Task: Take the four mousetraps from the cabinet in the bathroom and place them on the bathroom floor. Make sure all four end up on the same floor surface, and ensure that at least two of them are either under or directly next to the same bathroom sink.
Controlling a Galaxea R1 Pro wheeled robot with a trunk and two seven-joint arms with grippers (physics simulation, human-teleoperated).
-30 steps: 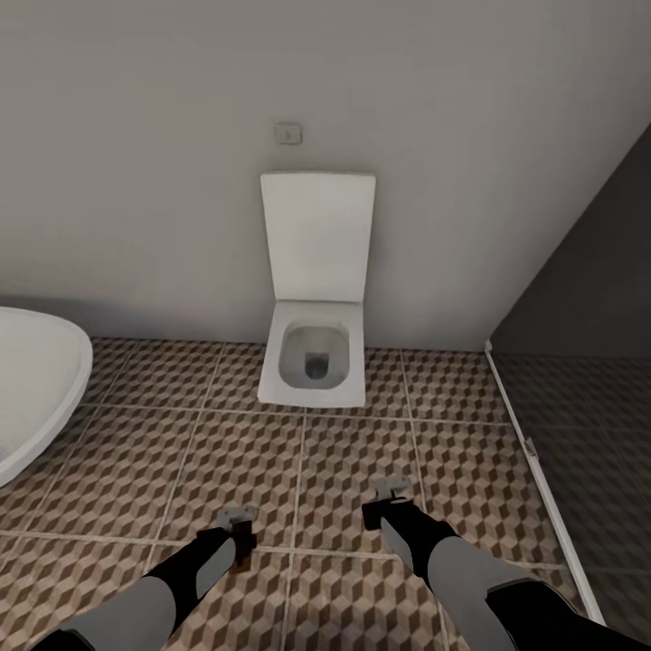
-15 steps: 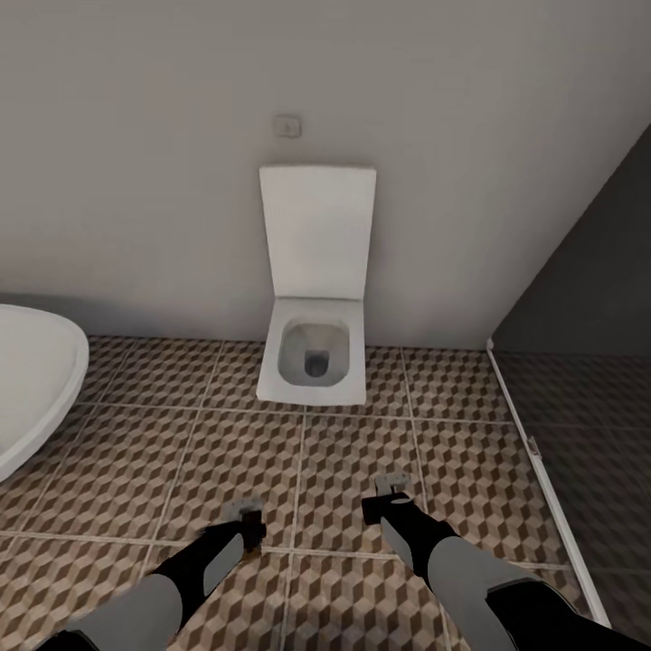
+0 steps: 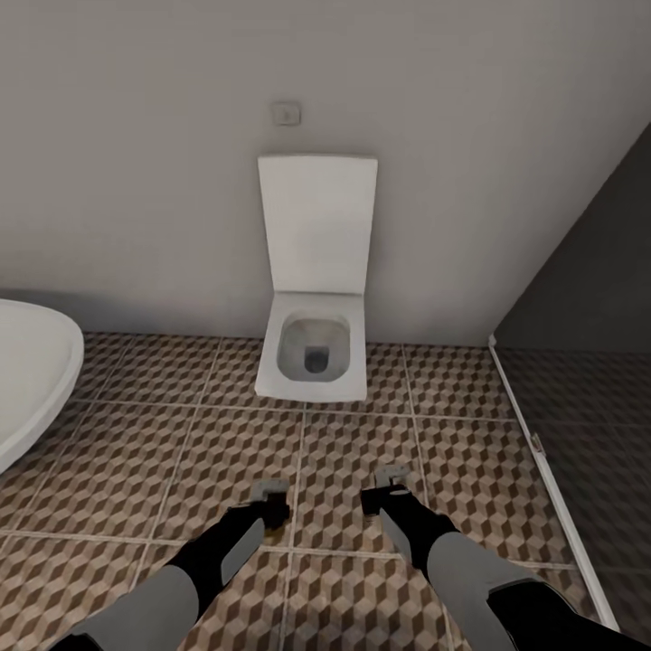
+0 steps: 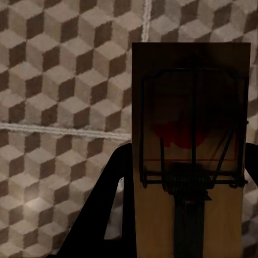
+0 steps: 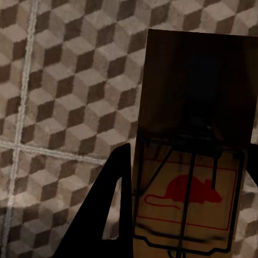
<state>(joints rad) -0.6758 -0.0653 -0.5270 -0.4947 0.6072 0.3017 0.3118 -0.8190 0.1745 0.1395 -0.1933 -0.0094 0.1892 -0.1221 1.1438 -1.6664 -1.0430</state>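
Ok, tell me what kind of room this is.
A bathroom: a wall-hung toilet with its lid up, a white basin to the left, a dark glass-walled shower to the right, and patterned floor tiles.

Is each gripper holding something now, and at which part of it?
Yes. The left gripper holds a mousetrap by its long edges, and the right gripper holds another mousetrap the same way, above the floor.

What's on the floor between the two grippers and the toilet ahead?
Only bare patterned floor tiles lie between the left gripper, the right gripper and the toilet, as the head view shows.
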